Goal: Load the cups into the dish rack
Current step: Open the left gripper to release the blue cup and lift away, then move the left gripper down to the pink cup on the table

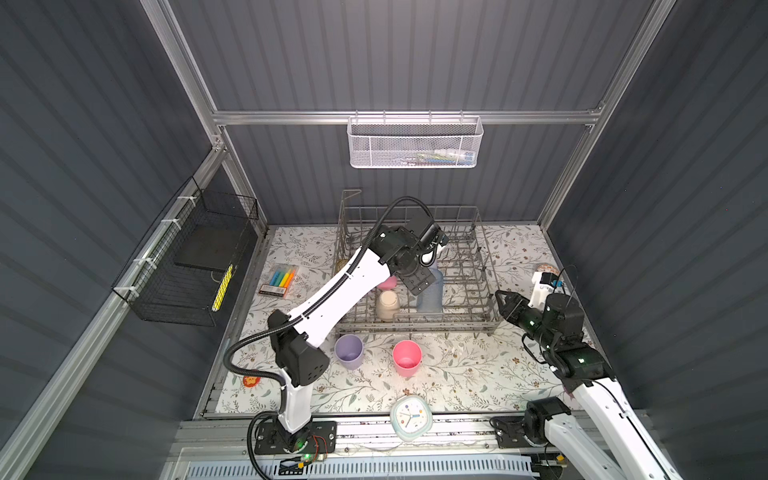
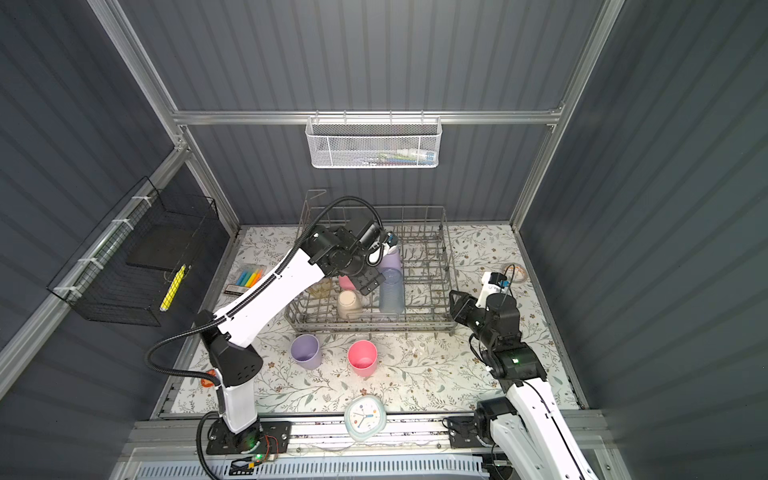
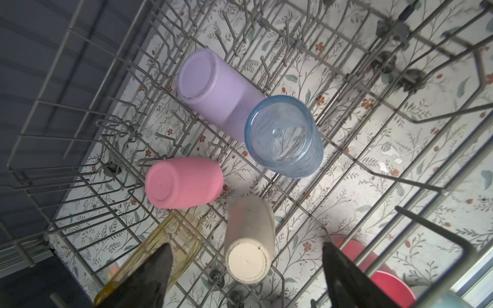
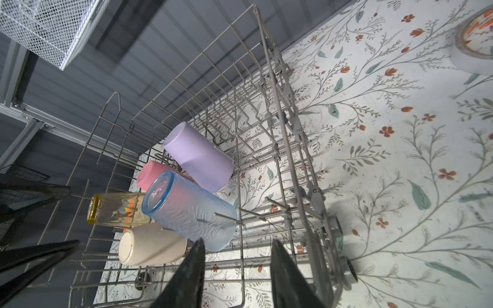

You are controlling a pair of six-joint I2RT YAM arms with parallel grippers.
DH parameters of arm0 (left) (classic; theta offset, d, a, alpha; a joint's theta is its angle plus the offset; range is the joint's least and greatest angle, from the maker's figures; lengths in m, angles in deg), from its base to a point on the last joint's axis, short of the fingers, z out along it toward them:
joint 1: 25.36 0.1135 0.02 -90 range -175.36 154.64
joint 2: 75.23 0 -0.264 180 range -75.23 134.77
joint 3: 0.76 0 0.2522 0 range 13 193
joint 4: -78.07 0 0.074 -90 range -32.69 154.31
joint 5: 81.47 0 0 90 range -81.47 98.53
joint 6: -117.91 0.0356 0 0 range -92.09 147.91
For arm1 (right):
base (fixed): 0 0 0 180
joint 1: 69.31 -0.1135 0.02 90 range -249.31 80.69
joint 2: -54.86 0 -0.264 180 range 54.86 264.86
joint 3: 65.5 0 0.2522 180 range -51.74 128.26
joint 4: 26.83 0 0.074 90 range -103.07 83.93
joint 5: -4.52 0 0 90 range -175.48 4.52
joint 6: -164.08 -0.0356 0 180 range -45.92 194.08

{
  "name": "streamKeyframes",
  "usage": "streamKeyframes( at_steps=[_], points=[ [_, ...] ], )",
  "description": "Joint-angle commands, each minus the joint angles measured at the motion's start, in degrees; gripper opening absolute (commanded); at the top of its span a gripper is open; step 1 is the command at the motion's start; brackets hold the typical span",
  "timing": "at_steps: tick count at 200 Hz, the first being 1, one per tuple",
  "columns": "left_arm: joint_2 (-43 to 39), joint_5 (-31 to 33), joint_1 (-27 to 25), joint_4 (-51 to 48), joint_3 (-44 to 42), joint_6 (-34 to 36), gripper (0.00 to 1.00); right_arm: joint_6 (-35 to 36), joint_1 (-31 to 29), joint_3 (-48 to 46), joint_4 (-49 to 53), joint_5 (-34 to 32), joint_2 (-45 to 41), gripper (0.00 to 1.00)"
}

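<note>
Leaning base-up in dish rack (image 1: 465, 286), blue cup (image 3: 285, 136); left pincer (image 3: 246, 246), right pincer (image 4: 238, 241) spread, empty

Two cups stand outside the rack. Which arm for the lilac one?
Left, probably: the lilac cup stands on the left side, and the left gripper hangs open and empty; the right gripper is farther.

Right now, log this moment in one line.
in dish rack: five cups | on table: lilac cup, pink cup | left pincer: open, empty | right pincer: open, empty
</note>
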Motion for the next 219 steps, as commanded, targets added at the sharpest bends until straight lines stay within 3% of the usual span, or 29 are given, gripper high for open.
streamKeyframes(
  at_steps=[1,38,63,102,156,197,219],
  points=[
    [-6.3,-1.1,-0.3,4.1,-3.0,-4.4,0.85,3.0,-0.7,3.8,2.9,2.5,-0.2,0.4],
    [-17.0,-0.7,-0.2,13.0,-13.2,-8.0,0.85,7.4,-6.1,10.1,10.6,0.0,-2.2,0.4],
    [-24.7,-3.0,-0.2,18.5,-21.0,-11.0,0.85,8.9,-13.2,13.5,15.2,-3.5,-1.6,0.4],
    [-30.6,-9.2,-0.2,16.3,-27.7,-12.5,0.82,10.0,-23.9,15.7,18.2,-9.1,2.5,0.4],
    [-40.4,-23.4,-0.2,18.1,-44.1,-14.1,0.75,10.0,-25.5,17.6,15.2,-9.7,7.3,0.4],
    [-45.6,-25.6,-1.1,21.3,-53.6,-15.0,0.72,9.4,-25.5,17.5,13.5,-12.1,9.1,0.4],
    [-44.3,-23.8,-4.7,21.6,-56.5,-15.1,0.71,8.5,-25.5,16.3,12.0,-13.5,9.5,0.4]
  ],
)
